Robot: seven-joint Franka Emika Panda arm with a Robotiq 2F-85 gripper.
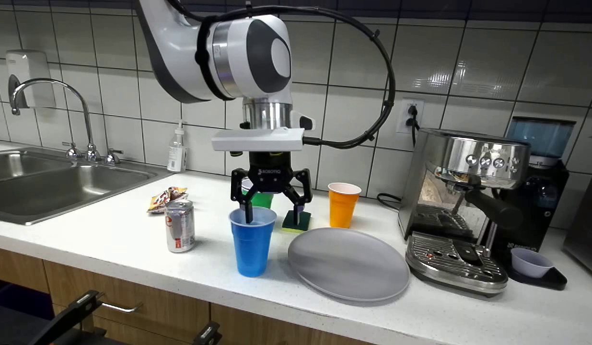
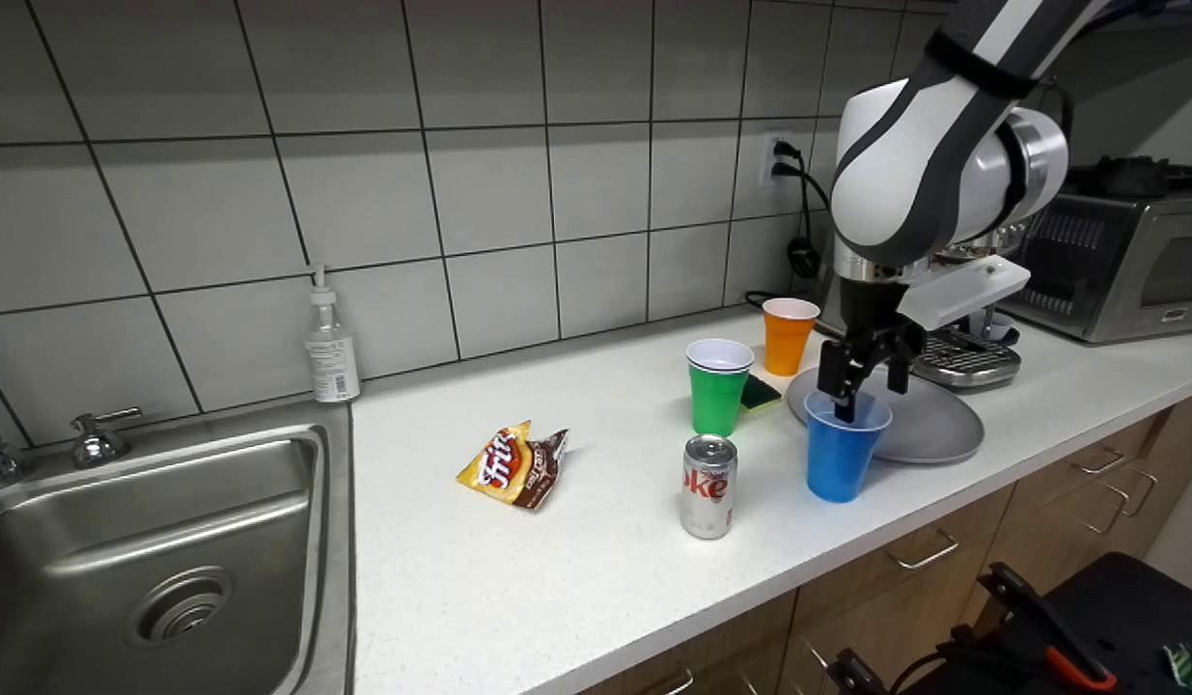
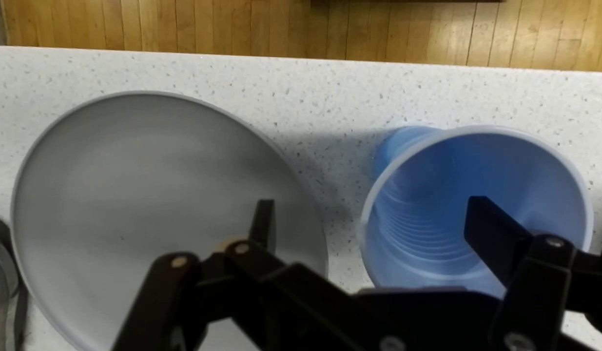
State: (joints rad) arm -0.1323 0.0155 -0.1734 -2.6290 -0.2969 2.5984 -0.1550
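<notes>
A white speckled surface (image 1: 118, 239) ran along a tiled wall (image 1: 363, 120) in an exterior view, with a steel sink (image 1: 109, 175) at the left of the frame and an espresso machine (image 1: 468, 158) at the right. My tool (image 1: 274, 218) pointed down near the middle, its fingers spread wide. Below it, at lower centre, the blue plastic cup (image 1: 251, 249) stood upright near the front edge. One finger reached down at the cup's mouth while its mate hung outside, so the rim passed between them; whether either touched the plastic, I couldn't tell. My wrist view put the cup at the right and a gray plate (image 3: 125, 185) at the left. In an exterior view I also had a silver Coke can (image 2: 708, 492) standing at lower centre, a Fritos bag (image 2: 513, 468) lying to its left, a green cup (image 2: 719, 401) with a dark green sponge (image 2: 760, 393) just beside it, and an orange cup (image 2: 787, 340) toward the upper right of those.
</notes>
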